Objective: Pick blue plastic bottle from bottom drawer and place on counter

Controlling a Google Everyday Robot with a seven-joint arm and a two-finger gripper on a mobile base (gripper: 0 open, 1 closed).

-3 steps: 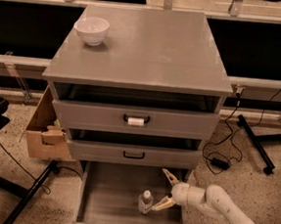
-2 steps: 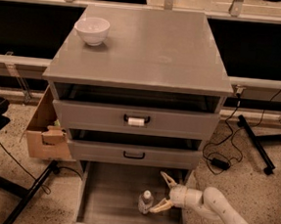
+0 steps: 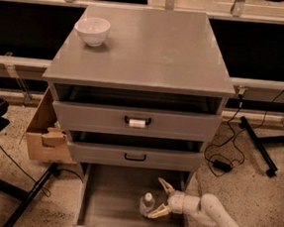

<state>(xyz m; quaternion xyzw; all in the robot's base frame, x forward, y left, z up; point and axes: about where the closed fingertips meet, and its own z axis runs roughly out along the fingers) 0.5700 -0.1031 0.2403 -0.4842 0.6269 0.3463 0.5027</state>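
The blue plastic bottle (image 3: 147, 204), small and clear with a white cap, stands upright in the open bottom drawer (image 3: 109, 202), right of its middle. My gripper (image 3: 158, 199) reaches into the drawer from the right on a white arm. Its fingers (image 3: 165, 186) are open, one above and behind the bottle, the other low beside it. The bottle stands at the mouth of the fingers, not gripped. The grey counter (image 3: 153, 47) tops the cabinet above.
A white bowl (image 3: 92, 30) sits on the counter's back left corner. Two upper drawers with black handles (image 3: 138, 121) stand slightly pulled out. A cardboard box (image 3: 45, 136) stands left of the cabinet. Black cables and a stand leg (image 3: 258, 145) lie on the floor at right.
The gripper has moved a little left, closer to the bottle, with its fingers still open. The bottle has not moved.
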